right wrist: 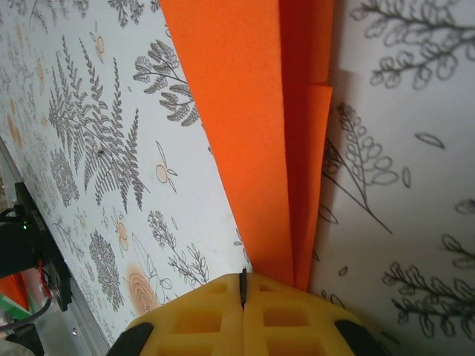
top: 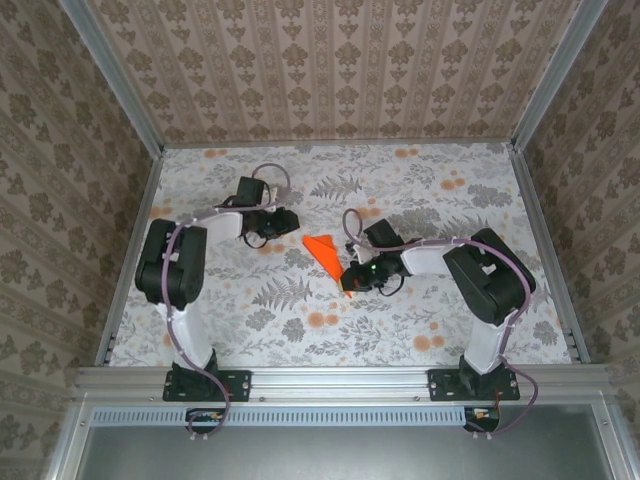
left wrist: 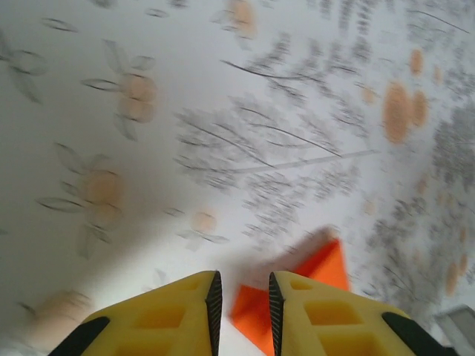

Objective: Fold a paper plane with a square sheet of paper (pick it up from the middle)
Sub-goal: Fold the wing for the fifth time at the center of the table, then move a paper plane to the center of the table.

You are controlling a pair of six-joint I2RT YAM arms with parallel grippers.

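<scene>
The square sheet of paper point(top: 323, 251) is folded into a bright orange pointed dart and lies flat on the floral table near the middle. My left gripper point(top: 291, 222) is at its far left corner. In the left wrist view, the left gripper point(left wrist: 243, 283) has its jaws a little apart, and the orange paper point(left wrist: 325, 265) lies on the table below and beyond them, not clamped. My right gripper point(top: 349, 284) sits at the dart's near, narrow end. In the right wrist view, the right gripper point(right wrist: 243, 277) is shut, and the layered paper point(right wrist: 245, 133) runs under its right finger.
The floral tablecloth point(top: 440, 190) covers the whole work surface. Patterned walls with metal posts point(top: 135, 110) close in the left, back and right sides. A metal rail point(top: 340, 381) carrying both arm bases runs along the near edge.
</scene>
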